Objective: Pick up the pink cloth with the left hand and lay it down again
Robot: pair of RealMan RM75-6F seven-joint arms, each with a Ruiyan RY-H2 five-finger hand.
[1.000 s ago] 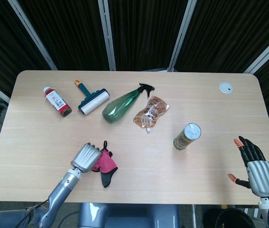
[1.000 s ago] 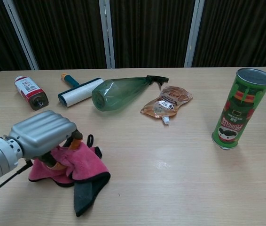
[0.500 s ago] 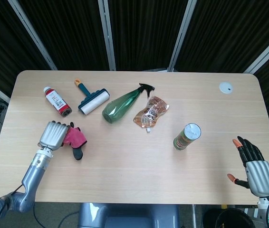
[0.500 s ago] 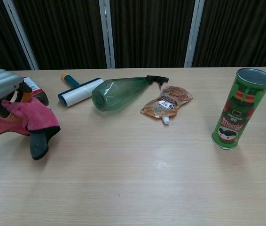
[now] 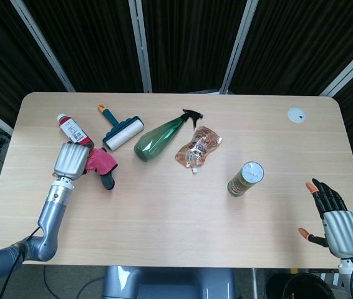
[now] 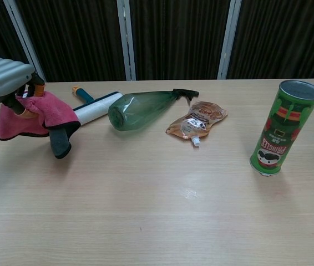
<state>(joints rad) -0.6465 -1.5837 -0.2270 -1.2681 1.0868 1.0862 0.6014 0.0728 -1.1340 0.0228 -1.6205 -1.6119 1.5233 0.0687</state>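
Note:
My left hand (image 5: 70,160) (image 6: 4,76) grips the pink cloth (image 5: 100,162) (image 6: 35,113) and holds it above the table at the left side. The cloth's dark end (image 6: 60,142) hangs down from the hand, clear of the tabletop in the chest view. The held cloth is just in front of the red-and-white bottle (image 5: 72,129) and the lint roller (image 5: 121,132). My right hand (image 5: 333,215) is at the table's near right corner, fingers spread, holding nothing; the chest view does not show it.
A green spray bottle (image 5: 164,132) (image 6: 143,108) lies on its side mid-table, an orange refill pouch (image 5: 197,147) (image 6: 197,120) beside it. A green Pringles can (image 5: 246,179) (image 6: 282,127) stands upright at the right. A small white disc (image 5: 296,114) sits far right.
My left hand lifted the pink cloth from the near table and carried it left and back, toward the red bottle and lint roller, rising as it went. The right hand stayed put.

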